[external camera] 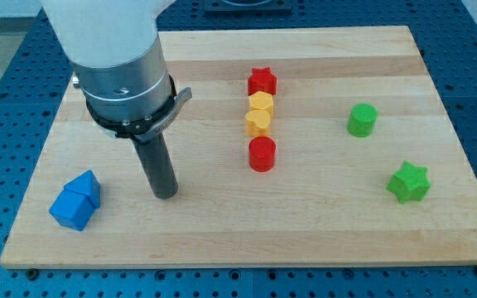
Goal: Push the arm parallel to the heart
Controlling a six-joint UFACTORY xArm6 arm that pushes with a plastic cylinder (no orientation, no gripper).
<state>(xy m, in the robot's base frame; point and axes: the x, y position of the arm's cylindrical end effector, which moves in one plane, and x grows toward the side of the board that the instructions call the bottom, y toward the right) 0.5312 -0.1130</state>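
Heart (257,123) right of my tip (166,194).

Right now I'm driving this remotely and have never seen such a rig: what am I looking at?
One camera looks down on a wooden board. The grey cylinder is the arm; it ends in a dark rod, and my tip rests on the board, holding nothing. It can only push. Left of the tip, near but apart, are two blue blocks. In the middle, a column runs top to bottom: red star, yellow hexagon, yellow heart, red cylinder. At the right are a green cylinder and a green star.
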